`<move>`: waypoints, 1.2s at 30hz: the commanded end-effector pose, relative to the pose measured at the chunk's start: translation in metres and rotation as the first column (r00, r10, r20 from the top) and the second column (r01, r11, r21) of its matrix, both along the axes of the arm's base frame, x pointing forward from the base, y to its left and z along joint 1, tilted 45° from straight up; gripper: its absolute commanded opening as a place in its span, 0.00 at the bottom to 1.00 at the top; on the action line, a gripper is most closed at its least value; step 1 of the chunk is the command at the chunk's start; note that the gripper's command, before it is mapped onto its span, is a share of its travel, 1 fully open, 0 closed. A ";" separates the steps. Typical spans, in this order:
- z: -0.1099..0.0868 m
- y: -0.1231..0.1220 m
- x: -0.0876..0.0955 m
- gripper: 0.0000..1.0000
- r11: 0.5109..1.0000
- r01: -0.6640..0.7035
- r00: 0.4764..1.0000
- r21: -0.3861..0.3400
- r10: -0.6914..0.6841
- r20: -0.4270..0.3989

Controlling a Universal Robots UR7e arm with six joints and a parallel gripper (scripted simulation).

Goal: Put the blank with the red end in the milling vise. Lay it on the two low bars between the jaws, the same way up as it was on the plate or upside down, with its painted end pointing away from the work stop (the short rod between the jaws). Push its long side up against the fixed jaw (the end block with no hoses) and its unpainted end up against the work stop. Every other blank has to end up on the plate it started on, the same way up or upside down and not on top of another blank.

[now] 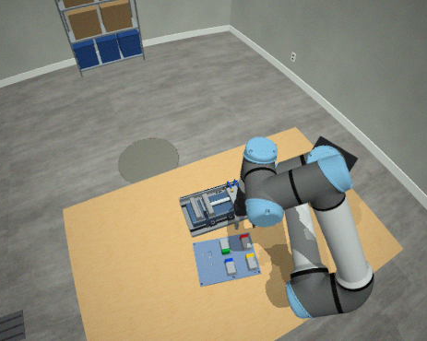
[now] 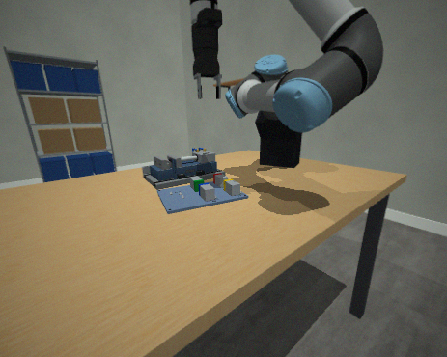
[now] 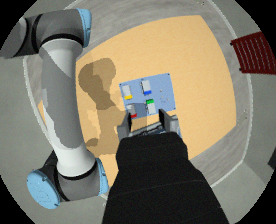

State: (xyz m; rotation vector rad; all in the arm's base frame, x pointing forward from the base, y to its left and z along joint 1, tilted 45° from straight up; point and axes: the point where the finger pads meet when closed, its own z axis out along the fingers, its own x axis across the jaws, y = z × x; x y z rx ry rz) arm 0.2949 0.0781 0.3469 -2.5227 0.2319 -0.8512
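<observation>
Wrist view: released, empty hand [image 3: 146, 117] hangs high above the desk [image 3: 195, 63]; the red-ended blank [image 3: 130, 95] lies toward 11 o'clock of it.

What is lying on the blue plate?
Four blanks on the blue plate: green-ended, red-ended, blue-ended, yellow-ended. Whatever is beneath them stays hidden.
</observation>
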 end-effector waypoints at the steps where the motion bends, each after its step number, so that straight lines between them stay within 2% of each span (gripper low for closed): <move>1: 0.001 0.000 0.000 1.00 0.994 0.085 0.995 0.065 -0.082 -0.050; 27: 0.001 0.000 0.000 1.00 0.992 0.102 0.993 0.078 -0.097 -0.061; 32: 0.001 0.000 0.000 1.00 0.996 -0.060 0.998 -0.059 0.062 0.027; 36: 0.001 0.000 0.000 1.00 0.996 -0.060 0.998 -0.059 0.062 0.027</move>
